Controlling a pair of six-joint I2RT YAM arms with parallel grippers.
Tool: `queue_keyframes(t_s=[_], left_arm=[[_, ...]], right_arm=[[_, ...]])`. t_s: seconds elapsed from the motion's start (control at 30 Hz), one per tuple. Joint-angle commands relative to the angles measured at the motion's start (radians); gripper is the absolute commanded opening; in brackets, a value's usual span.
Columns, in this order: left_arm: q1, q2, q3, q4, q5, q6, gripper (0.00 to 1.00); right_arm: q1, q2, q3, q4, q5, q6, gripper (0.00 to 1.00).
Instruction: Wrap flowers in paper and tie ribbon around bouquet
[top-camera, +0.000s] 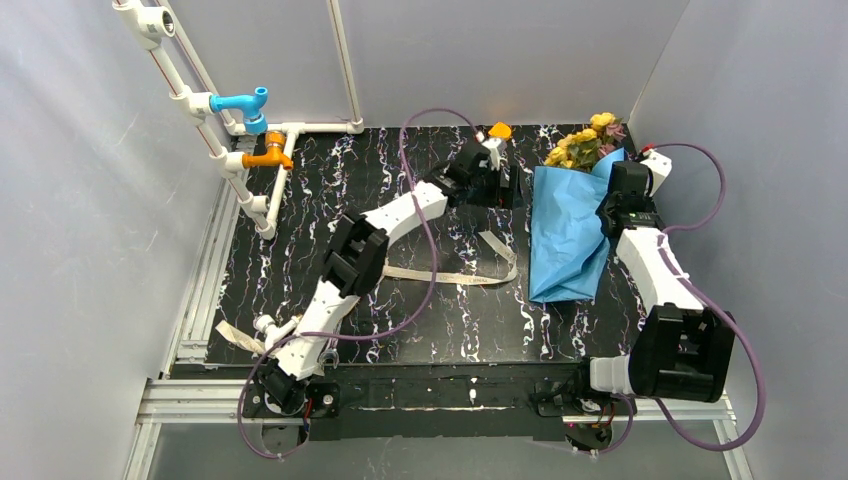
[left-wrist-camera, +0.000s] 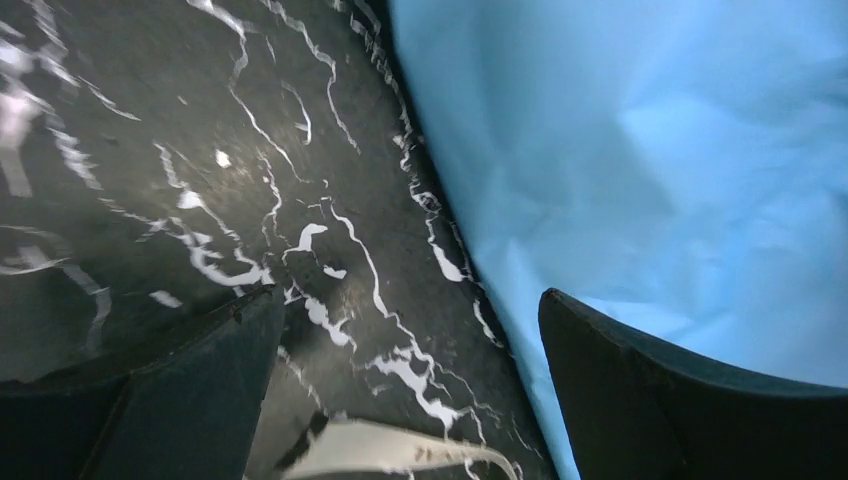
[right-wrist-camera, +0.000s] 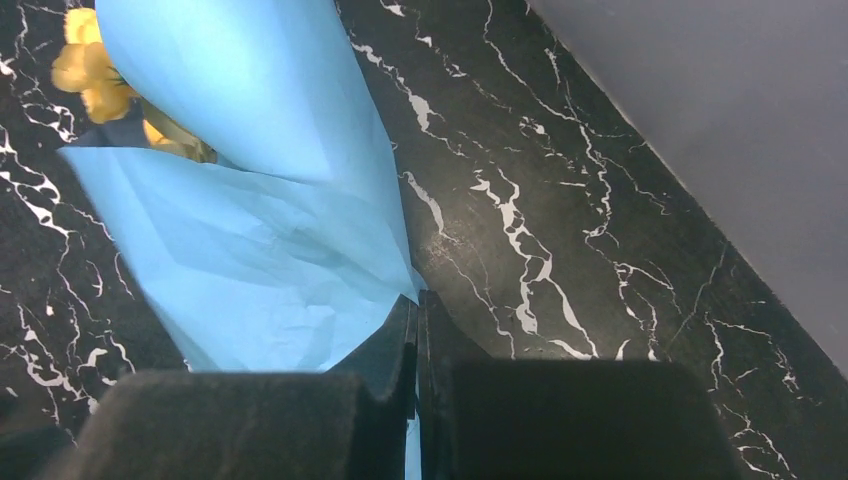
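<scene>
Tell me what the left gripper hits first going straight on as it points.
The left gripper likely meets the dark table first, right beside the paper; one finger may catch it. Depth is unclear.

Of the flowers (top-camera: 588, 140) you see heads only — stems hidden in the paper (top-camera: 565, 235); the ribbon (left-wrist-camera: 385, 443) runs off left wrist view's bottom edge.

Both are built alike: the left arm (top-camera: 400, 215) and the right arm (top-camera: 655, 265) have smooth white link shells broken by chunky black joint housings, on black bases at about seven and five o'clock. A thin purple cable (top-camera: 430, 260) loops loosely along each one, the right arm's bulging out toward four o'clock. The left gripper (left-wrist-camera: 410, 300) and the right gripper (right-wrist-camera: 415, 300) end in matte black, wedge-shaped fingers.
</scene>
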Motion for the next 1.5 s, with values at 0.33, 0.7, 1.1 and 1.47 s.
queue_keyframes(t_s=[0.33, 0.7, 1.1, 1.47], left_arm=[[-0.076, 0.159, 0.081, 0.19, 0.154, -0.219, 0.98], [-0.074, -0.053, -0.107, 0.183, 0.099, -0.119, 0.98], [-0.066, -0.403, -0.475, 0.183, 0.003, -0.014, 0.98], [-0.064, -0.569, -0.688, 0.185, -0.069, 0.03, 0.98]], right_arm=[[-0.006, -0.155, -0.048, -0.078, -0.091, 0.047, 0.01], [-0.006, -0.183, 0.029, 0.019, -0.25, 0.015, 0.01], [-0.004, -0.187, 0.12, 0.02, -0.357, 0.007, 0.01], [0.032, -0.215, 0.152, 0.016, -0.398, 0.002, 0.01]])
